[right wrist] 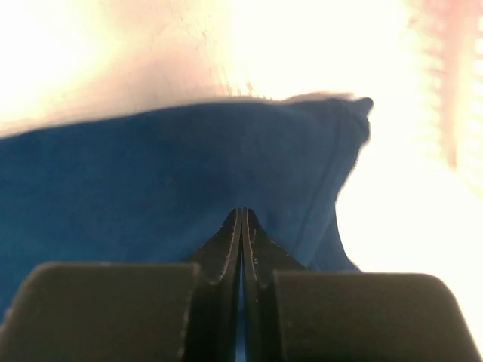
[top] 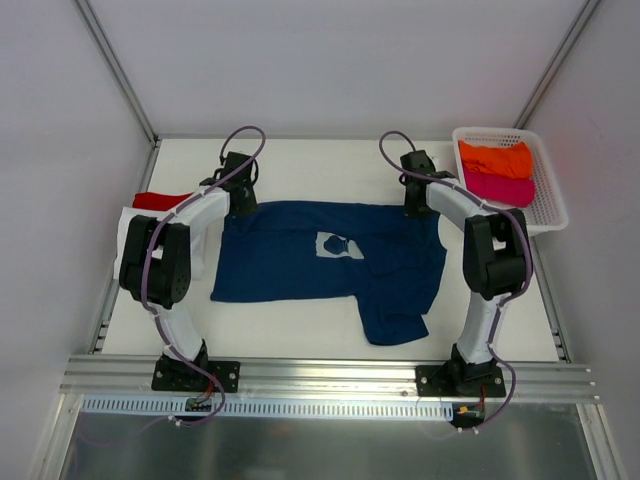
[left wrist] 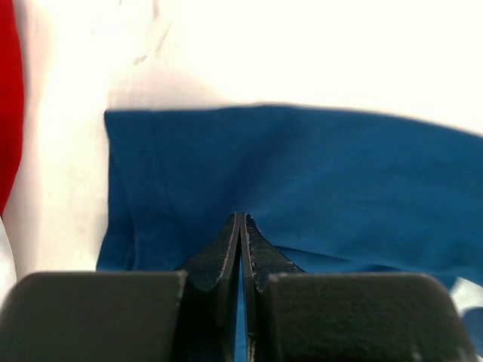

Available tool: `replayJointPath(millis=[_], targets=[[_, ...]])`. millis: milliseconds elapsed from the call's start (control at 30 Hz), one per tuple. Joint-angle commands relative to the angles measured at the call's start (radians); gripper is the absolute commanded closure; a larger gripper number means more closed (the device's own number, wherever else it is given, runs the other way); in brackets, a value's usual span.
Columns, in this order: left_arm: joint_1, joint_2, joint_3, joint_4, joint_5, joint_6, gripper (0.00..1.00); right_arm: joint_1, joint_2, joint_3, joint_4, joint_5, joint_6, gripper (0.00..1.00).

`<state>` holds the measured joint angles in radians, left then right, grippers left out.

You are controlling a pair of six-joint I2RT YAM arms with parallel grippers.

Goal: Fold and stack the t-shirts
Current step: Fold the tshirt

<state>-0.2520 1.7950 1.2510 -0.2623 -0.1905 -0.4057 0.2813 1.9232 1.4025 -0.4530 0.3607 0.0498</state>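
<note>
The navy t-shirt (top: 300, 265) lies spread across the middle of the white table (top: 320, 165), its far edge running between the 2 arms. Its white print (top: 338, 245) faces up near the centre, with a small bit of blue cloth over it. On the near right, 1 sleeve (top: 395, 320) sticks out toward the arm bases, and the cloth there looks doubled over and wrinkled. The left claw (top: 238, 203) is down at the shirt's far left corner. In the left wrist view its 2 fingers (left wrist: 226, 249) are pressed together, with blue cloth rising in a small ridge to their tips, so it is closed and pinching the navy shirt. The right claw (top: 414, 205) is at the far right corner. Its wrist view shows the same: the jaws are shut tight on the blue cloth, just beside a hemmed edge. At the left edge of the table, behind the left arm, a red t-shirt (top: 160, 201) lies on top of a white t-shirt (top: 125, 228), both partly hidden by the arm. At the far right corner stands a white mesh basket (top: 550, 200) holding an orange t-shirt (top: 495, 157) with a magenta t-shirt (top: 500, 188) on its near side.
</note>
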Motion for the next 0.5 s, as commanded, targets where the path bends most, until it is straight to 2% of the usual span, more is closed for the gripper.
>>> replayJointPath(millis=[0, 467], targets=[[0.014, 0.043, 0.05, -0.078, 0.007, -0.028, 1.0, -0.011, 0.056, 0.076, -0.069, -0.025, -0.039, 1.0], [0.074, 0.223, 0.197, -0.204, 0.017, -0.027, 0.97, -0.054, 0.197, 0.229, -0.136, -0.141, -0.038, 0.99]])
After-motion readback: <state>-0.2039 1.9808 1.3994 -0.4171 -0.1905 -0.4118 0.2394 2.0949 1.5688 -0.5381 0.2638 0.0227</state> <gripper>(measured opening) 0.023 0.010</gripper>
